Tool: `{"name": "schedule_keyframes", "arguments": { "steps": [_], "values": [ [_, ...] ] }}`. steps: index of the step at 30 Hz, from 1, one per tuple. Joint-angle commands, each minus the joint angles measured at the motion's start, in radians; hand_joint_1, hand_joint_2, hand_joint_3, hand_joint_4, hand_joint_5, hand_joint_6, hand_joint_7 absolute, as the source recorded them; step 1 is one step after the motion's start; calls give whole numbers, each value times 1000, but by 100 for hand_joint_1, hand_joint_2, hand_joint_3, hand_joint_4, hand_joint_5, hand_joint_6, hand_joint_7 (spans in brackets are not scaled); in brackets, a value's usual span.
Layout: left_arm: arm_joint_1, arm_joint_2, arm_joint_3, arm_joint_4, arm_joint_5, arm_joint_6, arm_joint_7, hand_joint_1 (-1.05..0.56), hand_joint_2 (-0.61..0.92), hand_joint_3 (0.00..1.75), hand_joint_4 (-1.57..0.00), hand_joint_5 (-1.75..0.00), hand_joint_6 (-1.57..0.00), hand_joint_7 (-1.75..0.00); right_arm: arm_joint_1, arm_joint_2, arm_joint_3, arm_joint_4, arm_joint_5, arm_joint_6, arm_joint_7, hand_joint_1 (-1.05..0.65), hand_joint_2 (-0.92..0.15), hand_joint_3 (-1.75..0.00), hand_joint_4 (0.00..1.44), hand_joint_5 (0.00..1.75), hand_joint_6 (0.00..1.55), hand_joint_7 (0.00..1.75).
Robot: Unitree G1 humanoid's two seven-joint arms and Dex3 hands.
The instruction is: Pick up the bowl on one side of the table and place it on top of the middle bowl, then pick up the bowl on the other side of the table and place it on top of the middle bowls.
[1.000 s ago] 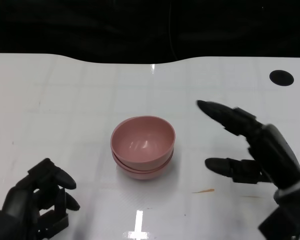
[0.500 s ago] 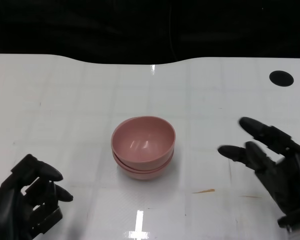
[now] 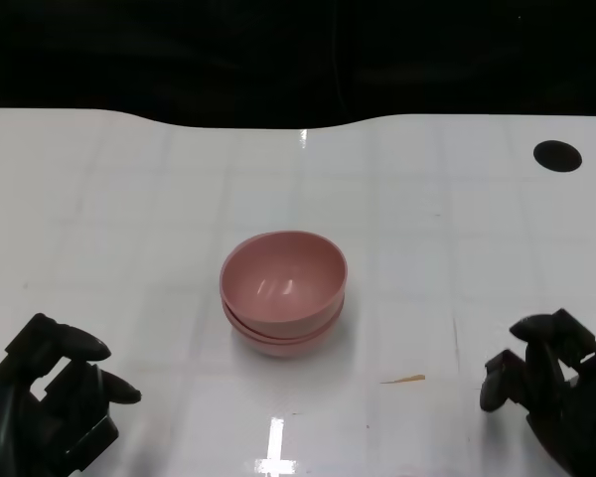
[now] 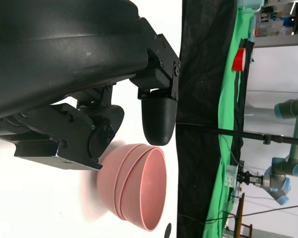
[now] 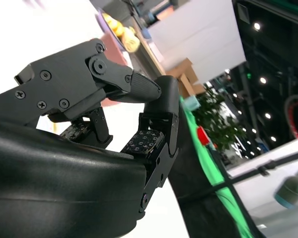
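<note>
With our right hand (image 3: 551, 383) drawn back from the pink stack of bowls (image 3: 283, 291) mid-desk (image 3: 129, 199), fingers now curled on nothing like our left hand's (image 3: 50, 397), we judge the stacking finished.

Head view bright, sharp; white table (image 3: 129, 199) overexposed, with glare streaks just behind and in front of the bowls (image 3: 283, 293). Soft shadow under the bowls. Background black. Left wrist view: table blown out. Right wrist view: background blurred, ceiling lights as bright spots.
</note>
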Motion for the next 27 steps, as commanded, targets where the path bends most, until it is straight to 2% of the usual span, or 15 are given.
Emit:
{"name": "schedule_keyframes", "arguments": {
  "steps": [1, 14, 18, 20, 23, 27],
  "values": [
    [17, 3, 1, -27, -8, 24, 7, 33, 92, 112, -58, -175, -45, -175, 16, -8, -30, -29, 3, 32, 41, -12, -71, -97, 85, 173, 80, 133],
    [-20, 30, 12, -42, -35, 96, -4, 32, 92, 111, -60, -175, -46, -175, 12, 42, -58, -76, -92, 36, -12, -15, -78, -81, 84, 170, 79, 131],
    [-88, 43, 44, 63, -101, 64, -73, 26, 91, 110, -71, -175, -53, -175, -36, 45, -87, -55, -76, 64, -33, -10, -73, -89, 83, 172, 80, 134],
    [-103, 47, 50, 78, -110, 67, -84, 24, 88, 116, -74, -175, -58, -175, -54, 51, -101, -41, -80, 47, -26, -8, -69, -97, 86, 171, 83, 129],
    [-113, 48, 58, 72, -123, 85, -80, 23, 84, 123, -72, -175, -57, -175, -76, 55, -121, -35, -75, 48, -20, -10, -73, -90, 84, 172, 83, 126],
    [-121, 51, 71, 96, -146, 66, -117, 18, 79, 126, -72, -175, -56, -175, -84, 58, -134, -44, -83, 53, -26, -10, -74, -88, 83, 172, 80, 132]
  ]
}}
